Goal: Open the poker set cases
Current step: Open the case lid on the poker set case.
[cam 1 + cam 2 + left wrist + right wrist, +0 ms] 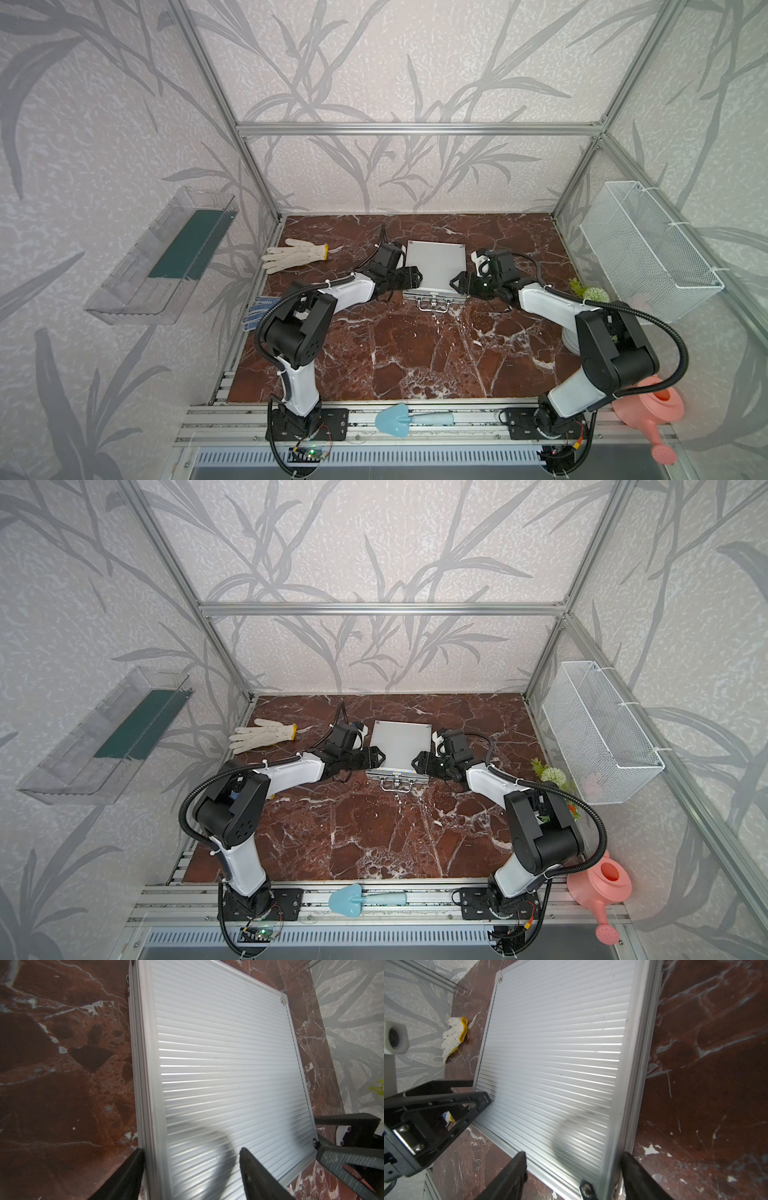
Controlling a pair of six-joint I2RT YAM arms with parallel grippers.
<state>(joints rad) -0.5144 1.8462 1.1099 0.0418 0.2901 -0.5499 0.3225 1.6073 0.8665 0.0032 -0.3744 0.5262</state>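
A: Looking at the left pincer [192,1151] first: how are its jaws standing?

B: They are standing apart, clamping nothing. One finger [128,1174] is sitting right against the side wall of the poker set case [434,266]. The other is hanging over the ribbed lid and casting a shadow on it.

A: And the right pincer [574,1154]?

B: It is doing the same on the opposite side, with its jaws apart. One finger is hanging over the lid and the other is sitting just beside the case's outer edge, with a riveted corner showing between them.

A: Where is the case lying?

B: It is lying flat and shut on the red marble table [415,353], toward the back and about midway across, between the two pincers. Its handle [432,306] is pointing toward the arm bases.

A: What is sitting around it?

B: A white glove [295,254] is lying on the robot's left, well apart from the case, and a blue-dotted glove [257,311] is peeking out beside the left arm. A green-and-white flower sprig [592,293] is sitting by the right arm. A blue trowel [399,419] is resting on the front rail, and a pink watering can [652,409] is standing at the front right corner. A white mesh basket [648,249] is hanging on the right wall and a clear tray [162,257] on the left wall.
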